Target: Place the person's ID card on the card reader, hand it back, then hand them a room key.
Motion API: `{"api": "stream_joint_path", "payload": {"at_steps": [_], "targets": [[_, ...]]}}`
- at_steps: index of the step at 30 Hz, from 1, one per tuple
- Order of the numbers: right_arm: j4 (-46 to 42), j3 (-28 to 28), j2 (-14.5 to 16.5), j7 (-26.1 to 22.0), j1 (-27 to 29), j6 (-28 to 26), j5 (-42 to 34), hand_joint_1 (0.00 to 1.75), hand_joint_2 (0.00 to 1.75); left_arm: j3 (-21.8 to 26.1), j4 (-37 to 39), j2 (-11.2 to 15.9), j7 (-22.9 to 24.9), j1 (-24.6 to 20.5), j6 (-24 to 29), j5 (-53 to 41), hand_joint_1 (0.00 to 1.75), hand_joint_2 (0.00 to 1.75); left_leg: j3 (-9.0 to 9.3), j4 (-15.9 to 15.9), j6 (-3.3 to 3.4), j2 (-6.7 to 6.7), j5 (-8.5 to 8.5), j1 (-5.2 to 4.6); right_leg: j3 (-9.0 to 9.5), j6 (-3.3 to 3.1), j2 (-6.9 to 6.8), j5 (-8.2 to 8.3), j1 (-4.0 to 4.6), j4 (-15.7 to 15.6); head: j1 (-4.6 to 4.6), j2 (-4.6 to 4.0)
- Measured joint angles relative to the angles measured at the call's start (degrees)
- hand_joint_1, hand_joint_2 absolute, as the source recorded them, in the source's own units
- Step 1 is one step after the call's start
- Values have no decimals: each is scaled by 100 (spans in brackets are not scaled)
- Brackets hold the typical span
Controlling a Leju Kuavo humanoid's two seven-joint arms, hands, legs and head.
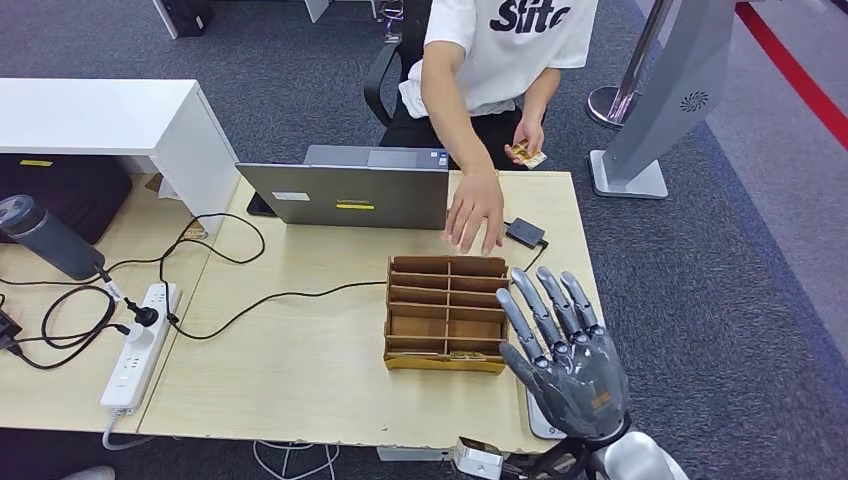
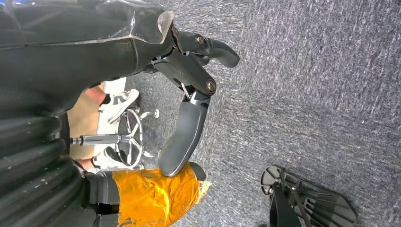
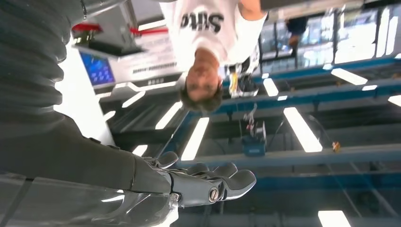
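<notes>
My right hand [image 1: 565,350] is raised over the table's front right corner, fingers spread and pointing up, holding nothing; it appears again as my right hand [image 3: 208,182] in the right wrist view. A person in a white shirt [image 1: 510,40] sits behind the table. One of their hands [image 1: 475,212] reaches over the table beside the small black box. Their other hand holds a yellowish card [image 1: 528,156] near the table's far edge. My left hand [image 2: 189,104] hangs over grey carpet, fingers curled and empty.
A cardboard divider box [image 1: 445,312] stands left of my right hand, with small cards in its front slots. A grey laptop [image 1: 350,192] sits at the back. A power strip [image 1: 135,345] and cables lie at left. A flat white object [image 1: 541,421] lies under my right wrist.
</notes>
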Motion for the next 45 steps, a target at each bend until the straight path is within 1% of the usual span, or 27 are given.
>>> {"api": "stream_joint_path", "payload": {"at_steps": [4, 10, 18, 24, 28, 35, 45], "targets": [[202, 79, -42, -401, 81, 274, -607, 0, 175, 28, 0, 0, 0, 0, 3, 19, 0, 175, -1, 0, 0, 0, 0, 0, 0, 0, 0, 0, 0, 0, 1, 0], [599, 293, -173, -812, 94, 603, -1053, 0, 175, 30, 0, 3, 0, -1, 2, 20, 0, 175, -1, 0, 1, 0, 0, 0, 0, 0, 0, 0, 0, 0, -1, 0], [982, 581, -431, -857, 25, 787, -1291, 0, 175, 31, 0, 7, 0, -1, 0, 21, 0, 175, -2, 0, 1, 0, -1, 0, 0, 0, 0, 0, 0, 0, 0, 0], [1231, 765, -478, -764, -97, 910, -1226, 0, 175, 30, 0, 11, 0, -1, -14, 14, 0, 175, -2, 0, 1, 0, -1, 0, 1, 0, 0, 0, 0, 0, 0, 0], [1416, 909, -427, -668, -220, 995, -1166, 0, 175, 30, 0, 11, 0, -2, -33, 7, 0, 175, -2, -1, 1, 0, 0, 0, 1, 0, 0, 0, 0, 0, 0, 0], [1835, 1130, -207, -513, -499, 1163, -1143, 0, 175, 30, 0, 11, -13, -5, -45, -27, 0, 175, -1, -1, 0, 0, 0, 0, 1, 0, 0, 0, 0, 1, -1, 0], [2281, 1275, 25, -412, -716, 1232, -1188, 0, 175, 30, 0, 11, -17, -9, -51, -78, 0, 175, -2, -1, 0, 0, 0, 0, 1, 0, 0, 0, 0, 1, -1, 0]]}}
